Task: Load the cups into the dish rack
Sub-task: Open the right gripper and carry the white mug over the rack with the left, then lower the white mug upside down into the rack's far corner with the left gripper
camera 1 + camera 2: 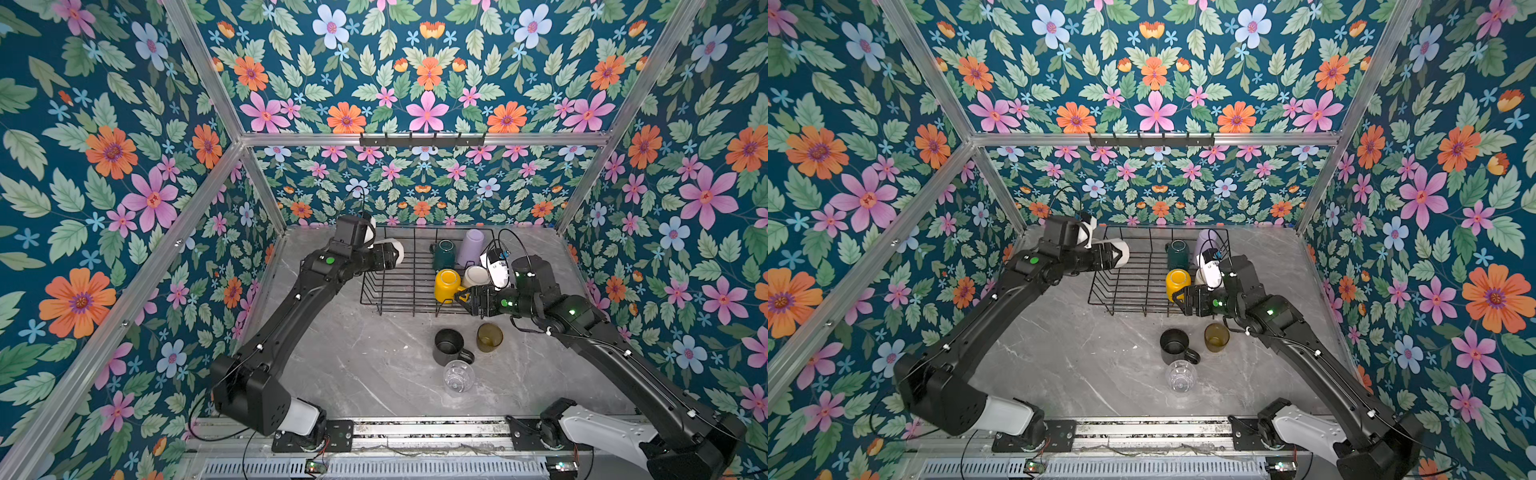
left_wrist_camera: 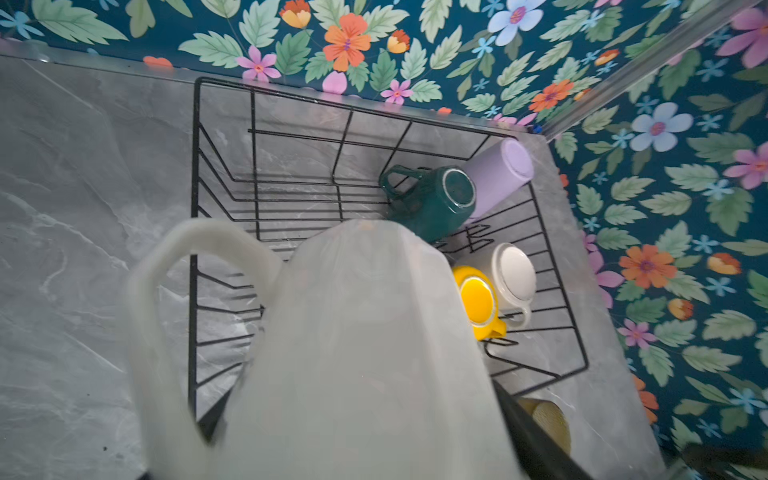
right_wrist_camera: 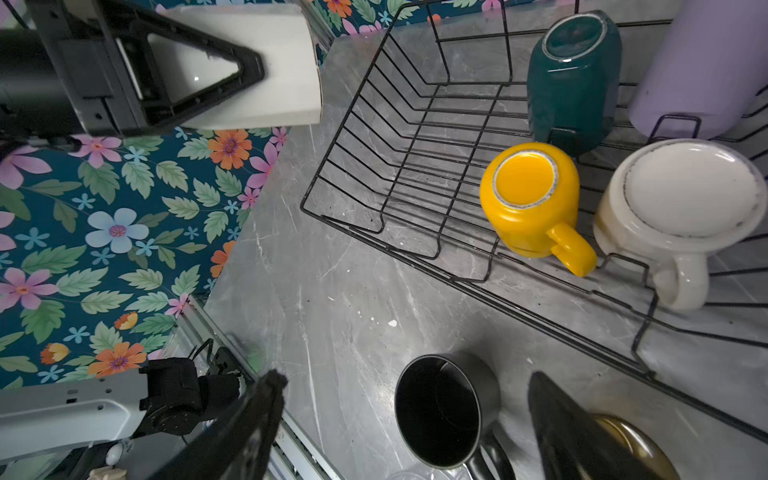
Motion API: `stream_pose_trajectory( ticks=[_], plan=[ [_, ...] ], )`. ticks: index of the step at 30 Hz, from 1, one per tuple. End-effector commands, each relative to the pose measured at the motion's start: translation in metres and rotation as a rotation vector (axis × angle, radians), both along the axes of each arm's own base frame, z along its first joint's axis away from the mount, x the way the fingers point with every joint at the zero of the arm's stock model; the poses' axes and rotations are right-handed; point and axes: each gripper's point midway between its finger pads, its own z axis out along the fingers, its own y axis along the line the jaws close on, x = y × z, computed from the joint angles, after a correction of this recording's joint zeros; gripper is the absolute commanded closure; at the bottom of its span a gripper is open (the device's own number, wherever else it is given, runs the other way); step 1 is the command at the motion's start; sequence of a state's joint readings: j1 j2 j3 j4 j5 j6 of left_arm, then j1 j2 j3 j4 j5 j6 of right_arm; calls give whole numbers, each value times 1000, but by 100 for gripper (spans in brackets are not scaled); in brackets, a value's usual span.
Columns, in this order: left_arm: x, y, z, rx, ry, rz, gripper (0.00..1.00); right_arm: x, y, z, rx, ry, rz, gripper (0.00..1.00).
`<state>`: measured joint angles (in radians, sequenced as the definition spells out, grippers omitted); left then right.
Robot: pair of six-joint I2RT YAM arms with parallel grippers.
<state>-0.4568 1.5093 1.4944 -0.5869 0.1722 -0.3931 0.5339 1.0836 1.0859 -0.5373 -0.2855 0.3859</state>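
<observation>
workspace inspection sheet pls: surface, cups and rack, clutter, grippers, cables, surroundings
surface: grey marble table, a few white specks.
job's things: dish rack holds dark green mug, lilac tumbler, yellow mug and cream mug, all base up; black mug, olive tumbler and clear tumbler are on the table outside it.
clutter: nothing seen.
grippers: left gripper shut on white jug over the rack's left edge; right gripper open, empty, by the yellow mug's handle.
cables: black loops at the wrist cameras.
surroundings: floral walls, aluminium frame, black hook rail.
</observation>
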Motion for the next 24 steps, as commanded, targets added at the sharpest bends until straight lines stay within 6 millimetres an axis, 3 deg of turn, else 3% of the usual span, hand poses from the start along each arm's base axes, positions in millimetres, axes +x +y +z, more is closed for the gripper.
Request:
stream_pose_trajectory(
  ticks=[1, 4, 11, 24],
  plan=[
    [21, 4, -4, 100, -19, 37, 100, -2, -2, -7, -23, 8, 6, 9],
    [37, -8, -19, 156, 10, 29, 100, -4, -3, -14, -35, 18, 11, 9],
    [76, -12, -61, 338, 77, 77, 100, -14, -1, -24, -8, 52, 33, 9],
    [124, -25, -100, 439, 88, 116, 100, -37, -8, -35, 20, 66, 52, 6]
  ],
)
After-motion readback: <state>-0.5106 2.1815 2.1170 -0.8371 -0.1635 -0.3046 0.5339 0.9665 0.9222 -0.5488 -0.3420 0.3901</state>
